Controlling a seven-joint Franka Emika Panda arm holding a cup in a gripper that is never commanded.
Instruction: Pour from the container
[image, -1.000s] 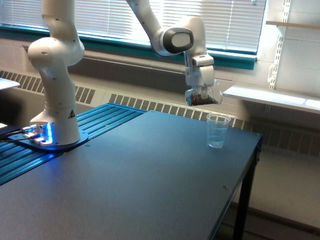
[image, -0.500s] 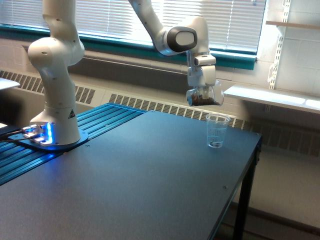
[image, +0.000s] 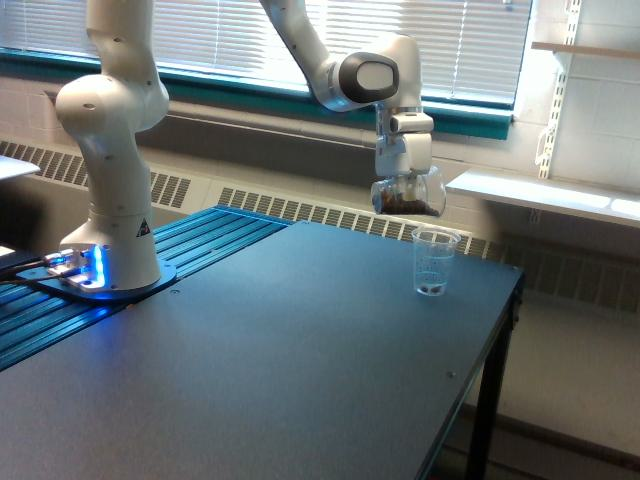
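My gripper (image: 405, 178) hangs above the far right part of the dark table (image: 300, 350), shut on the container (image: 409, 196), a wide rounded clear cup with dark brown material along its lower side. The container is tipped on its side and sits in the air just above and slightly to the exterior view's left of a narrower tapered clear cup (image: 434, 261). That cup stands upright on the table and has a little dark material at its base. My fingertips are hidden behind the container's wall.
The arm's white base (image: 110, 260) with blue lights stands at the table's left. The table's right edge (image: 505, 320) drops off close to the narrow cup. A white shelf (image: 545, 195) and window blinds lie behind.
My gripper and the container have shifted a little to the exterior view's right, closer over the narrow cup. The narrow cup has not moved.
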